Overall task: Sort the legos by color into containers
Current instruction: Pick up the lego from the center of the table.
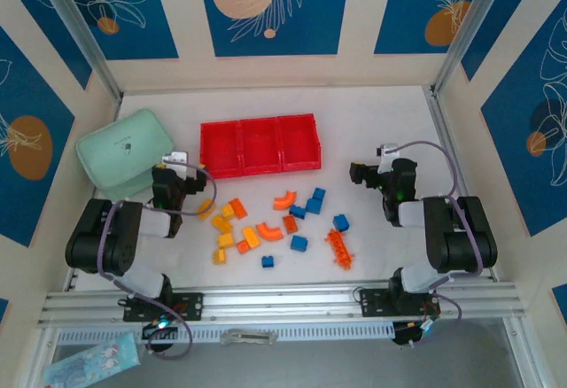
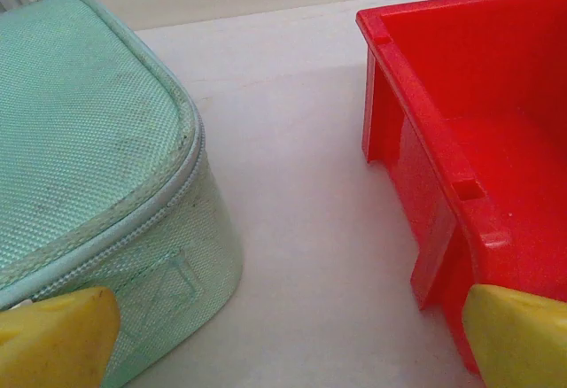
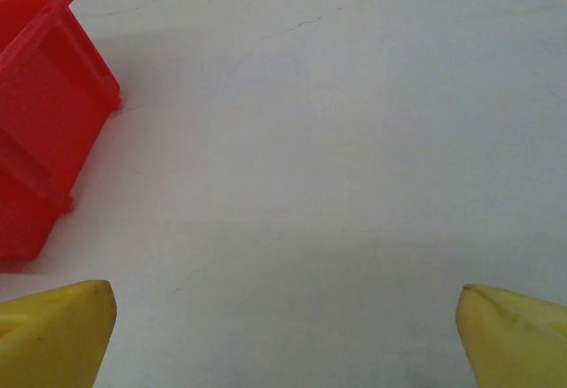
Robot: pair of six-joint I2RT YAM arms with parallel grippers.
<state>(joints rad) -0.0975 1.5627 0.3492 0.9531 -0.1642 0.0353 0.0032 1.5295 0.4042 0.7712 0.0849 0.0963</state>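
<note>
The legos [image 1: 275, 224] lie loose on the white table in front of the red tray [image 1: 260, 144], whose three square compartments look empty. There are blue bricks [image 1: 314, 202], yellow-orange ones [image 1: 221, 224], curved orange ones [image 1: 283, 199] and a long studded orange one [image 1: 339, 249]. My left gripper [image 1: 177, 168] sits between the mint case and the tray's left end, open [image 2: 292, 344], with bare table between its yellow fingertips [image 2: 58, 335]. My right gripper [image 1: 363, 175] is right of the tray, open [image 3: 283, 339] and holding nothing. The tray's corner [image 3: 44, 122] shows at the left of the right wrist view.
A pale mint-green zipped case [image 1: 124, 151] lies at the back left, close to my left gripper [image 2: 80, 158]. The tray's left wall [image 2: 425, 184] stands close on the other side. Walls enclose the table on three sides.
</note>
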